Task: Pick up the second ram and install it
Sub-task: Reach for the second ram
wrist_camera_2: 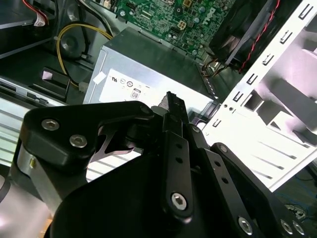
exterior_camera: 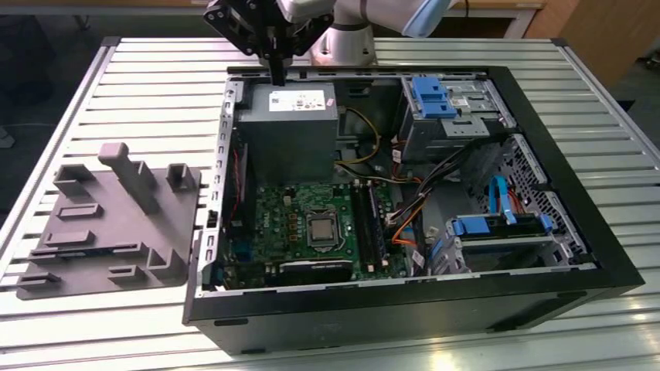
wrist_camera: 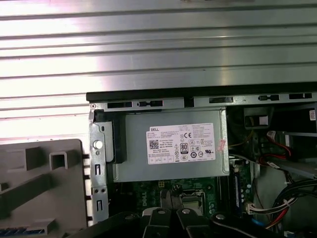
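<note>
One black gripper (exterior_camera: 277, 76) hangs over the far edge of the open computer case (exterior_camera: 413, 309), just above the grey power supply (exterior_camera: 287, 124). In the second wrist view its fingertips (wrist_camera_2: 174, 106) sit drawn narrow, practically together. Well apart, at the exterior view's left, a grey moulded tray (exterior_camera: 124, 224) lies on the slatted table (exterior_camera: 154, 85). A slim dark strip, seemingly the second ram (exterior_camera: 74, 238), rests in one of the tray's slots. The green motherboard (exterior_camera: 284, 212) lies inside the case.
</note>
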Robot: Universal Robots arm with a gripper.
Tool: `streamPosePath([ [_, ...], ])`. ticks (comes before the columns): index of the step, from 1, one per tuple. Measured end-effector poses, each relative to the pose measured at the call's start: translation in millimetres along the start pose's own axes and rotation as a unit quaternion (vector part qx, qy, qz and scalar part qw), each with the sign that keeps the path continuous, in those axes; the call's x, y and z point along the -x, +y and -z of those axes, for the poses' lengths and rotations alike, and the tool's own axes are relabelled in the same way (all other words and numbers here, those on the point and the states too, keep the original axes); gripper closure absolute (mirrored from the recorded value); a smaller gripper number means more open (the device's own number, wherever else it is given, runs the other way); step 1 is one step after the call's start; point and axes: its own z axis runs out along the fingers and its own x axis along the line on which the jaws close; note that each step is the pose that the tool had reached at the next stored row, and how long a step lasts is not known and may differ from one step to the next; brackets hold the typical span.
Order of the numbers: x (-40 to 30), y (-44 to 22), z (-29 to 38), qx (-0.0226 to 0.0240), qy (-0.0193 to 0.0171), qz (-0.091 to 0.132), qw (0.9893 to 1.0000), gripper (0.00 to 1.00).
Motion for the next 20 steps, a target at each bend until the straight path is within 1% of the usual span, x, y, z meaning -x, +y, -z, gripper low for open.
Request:
streamPosePath([
  [10, -5.3, -0.4, 0.1, 0.0, 0.0, 0.0, 1.0, 0.89],
  [20, -13.5, -1.0, 0.4, 0.0, 0.0, 0.0, 1.0, 0.89],
])
